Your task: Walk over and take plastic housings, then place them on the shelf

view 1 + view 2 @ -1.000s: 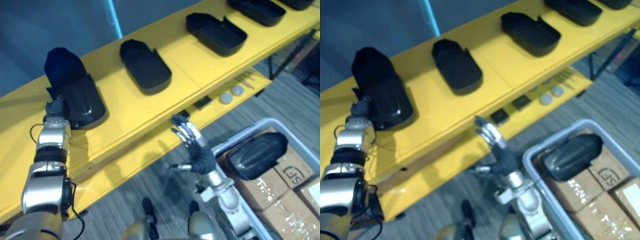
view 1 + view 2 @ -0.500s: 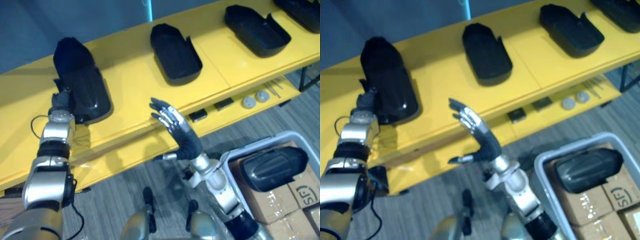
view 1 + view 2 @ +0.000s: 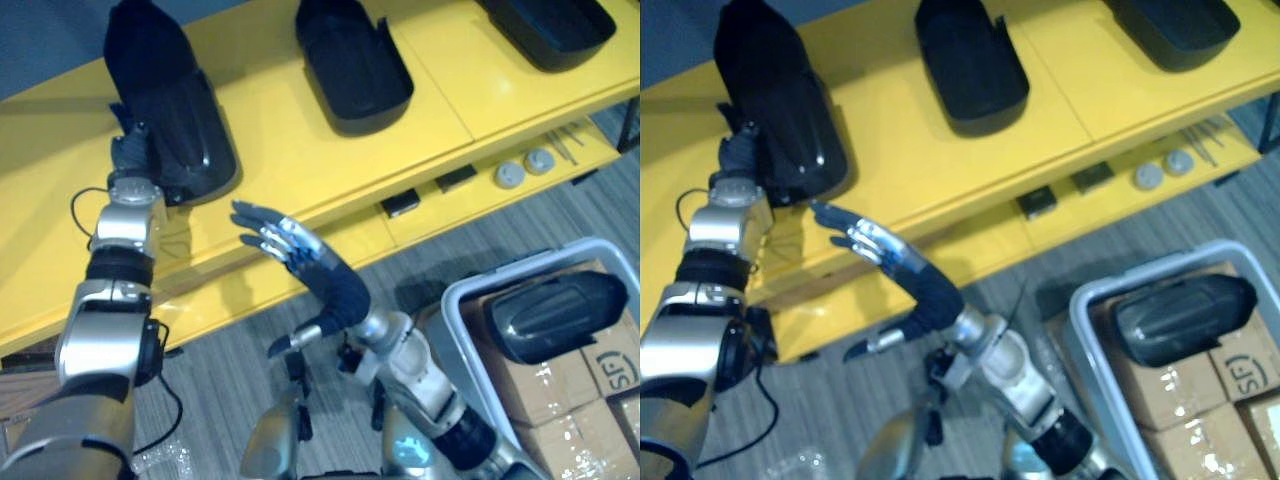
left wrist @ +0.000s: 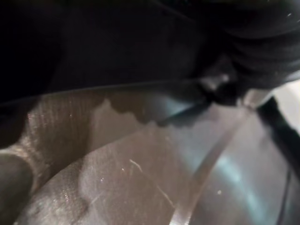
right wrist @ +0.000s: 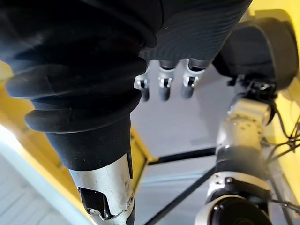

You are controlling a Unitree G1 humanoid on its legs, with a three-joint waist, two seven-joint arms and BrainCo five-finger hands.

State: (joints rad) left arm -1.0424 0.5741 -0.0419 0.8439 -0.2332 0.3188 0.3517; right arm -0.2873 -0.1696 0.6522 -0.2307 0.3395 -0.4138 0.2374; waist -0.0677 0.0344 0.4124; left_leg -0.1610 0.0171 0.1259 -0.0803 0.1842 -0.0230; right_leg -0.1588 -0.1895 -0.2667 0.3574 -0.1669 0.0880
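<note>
Housing (image 3: 185, 130) on shelf (image 3: 290, 165) touches left robot hand (image 3: 130, 155) (grip hidden); right robot hand (image 3: 325, 280) splayed.

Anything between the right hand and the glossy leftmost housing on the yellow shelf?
Nothing visible. The right hand is open in front of the shelf edge, and only bare yellow surface shows between it and the glossy housing. The left hand is at the housing's left side, off that path.
</note>
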